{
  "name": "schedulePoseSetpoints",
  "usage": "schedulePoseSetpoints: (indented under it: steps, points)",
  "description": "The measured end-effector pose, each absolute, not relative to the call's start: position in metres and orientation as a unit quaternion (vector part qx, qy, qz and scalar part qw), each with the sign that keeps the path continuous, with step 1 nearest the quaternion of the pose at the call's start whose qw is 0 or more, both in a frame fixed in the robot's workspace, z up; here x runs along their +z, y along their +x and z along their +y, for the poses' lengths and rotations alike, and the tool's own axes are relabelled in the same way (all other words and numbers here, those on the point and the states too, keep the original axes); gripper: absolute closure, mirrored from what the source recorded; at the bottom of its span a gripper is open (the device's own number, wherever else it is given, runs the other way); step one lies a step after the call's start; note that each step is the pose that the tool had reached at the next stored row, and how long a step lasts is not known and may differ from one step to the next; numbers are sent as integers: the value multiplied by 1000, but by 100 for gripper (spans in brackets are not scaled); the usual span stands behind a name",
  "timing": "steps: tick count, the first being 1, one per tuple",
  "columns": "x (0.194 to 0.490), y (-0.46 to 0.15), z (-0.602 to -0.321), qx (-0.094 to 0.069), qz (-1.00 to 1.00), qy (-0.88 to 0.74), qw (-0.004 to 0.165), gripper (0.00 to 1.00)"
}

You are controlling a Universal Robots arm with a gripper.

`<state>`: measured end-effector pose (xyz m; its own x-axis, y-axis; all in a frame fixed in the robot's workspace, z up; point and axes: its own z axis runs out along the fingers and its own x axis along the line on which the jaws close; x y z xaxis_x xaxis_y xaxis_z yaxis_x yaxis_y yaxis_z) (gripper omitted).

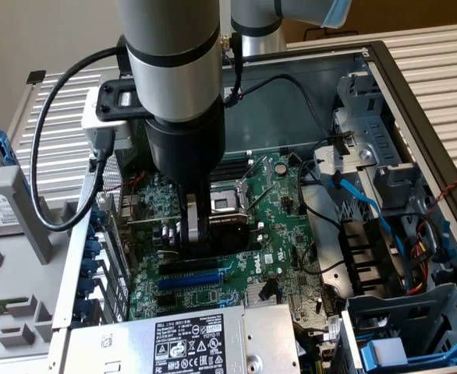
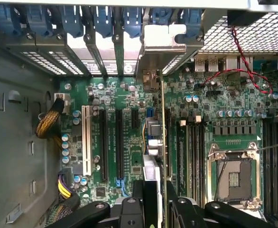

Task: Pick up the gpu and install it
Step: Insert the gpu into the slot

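Hand [image 2: 158, 199] partly closed, clamped on gpu [image 1: 232, 234], card held on edge just above motherboard [image 1: 279, 210] slots, bracket [image 2: 163, 42] toward case rear. Likely light, stiff, fragile; grip shroud edges, not fan.

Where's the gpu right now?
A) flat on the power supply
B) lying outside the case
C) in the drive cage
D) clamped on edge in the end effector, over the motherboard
D: the end effector is closed on the gpu, which stands on edge over the motherboard.
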<state>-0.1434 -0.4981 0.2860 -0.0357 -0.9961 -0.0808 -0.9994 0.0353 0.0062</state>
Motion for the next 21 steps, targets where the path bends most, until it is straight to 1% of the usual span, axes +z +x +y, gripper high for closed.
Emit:
schedulePoseSetpoints:
  steps: [10, 21]
  points:
    - [269, -143, -497, 30, 719, -694, 27, 72]
    - [267, -144, -496, 30, 726, -687, 28, 72]
